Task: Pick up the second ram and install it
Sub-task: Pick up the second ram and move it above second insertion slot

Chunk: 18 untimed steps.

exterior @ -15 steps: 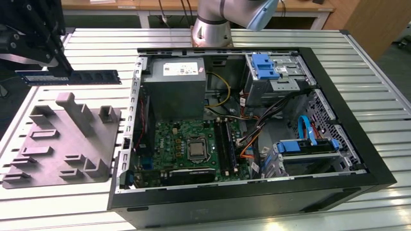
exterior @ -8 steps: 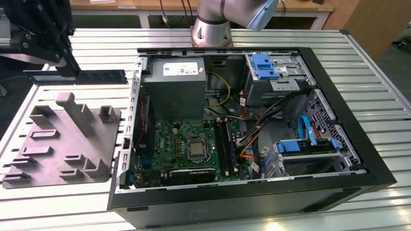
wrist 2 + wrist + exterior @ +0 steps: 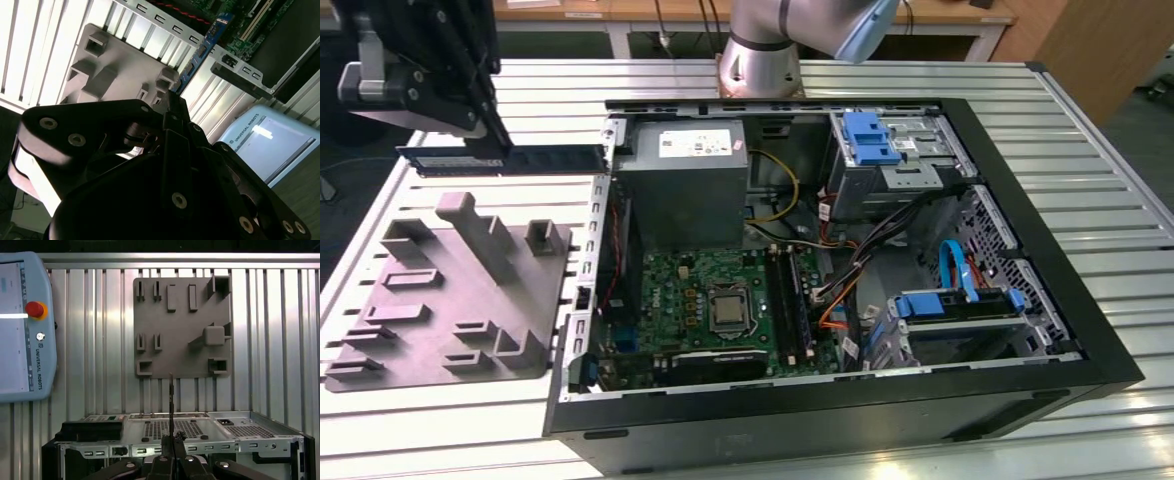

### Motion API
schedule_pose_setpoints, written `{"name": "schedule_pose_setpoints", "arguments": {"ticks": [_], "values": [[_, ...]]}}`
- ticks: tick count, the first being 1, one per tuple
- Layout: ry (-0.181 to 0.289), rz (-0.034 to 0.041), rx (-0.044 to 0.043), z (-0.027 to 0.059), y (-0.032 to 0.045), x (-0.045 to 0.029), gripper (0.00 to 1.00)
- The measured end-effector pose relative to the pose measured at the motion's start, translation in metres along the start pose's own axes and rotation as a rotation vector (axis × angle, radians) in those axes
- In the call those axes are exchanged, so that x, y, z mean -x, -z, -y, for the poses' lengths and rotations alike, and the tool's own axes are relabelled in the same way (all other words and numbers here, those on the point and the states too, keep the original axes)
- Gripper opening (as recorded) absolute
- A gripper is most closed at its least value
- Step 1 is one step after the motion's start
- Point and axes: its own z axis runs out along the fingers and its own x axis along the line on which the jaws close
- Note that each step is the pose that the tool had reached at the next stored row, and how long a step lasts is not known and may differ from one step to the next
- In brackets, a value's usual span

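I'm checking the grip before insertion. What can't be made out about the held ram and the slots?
1. Finger contact on the second ram: in the exterior view the gripper covers it; in the second wrist view its black linkage does.
2. Chip face: the first wrist view shows the second ram edge-on.
3. The ram slots on the motherboard: too small in the exterior view to tell free from filled.

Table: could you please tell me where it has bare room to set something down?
The table is bare on the exterior view's right of the computer case and between the grey tray and its near edge. Inside the case is crowded.
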Motion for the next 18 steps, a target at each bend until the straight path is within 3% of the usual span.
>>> {"name": "schedule_pose_setpoints", "arguments": {"ticks": [7,18], "values": [[0.0,0.0,0.0,0.0151,0.0,0.0004,0.11],[0.0,0.0,0.0,0.046,-0.0001,0.0013,0.11]]}}
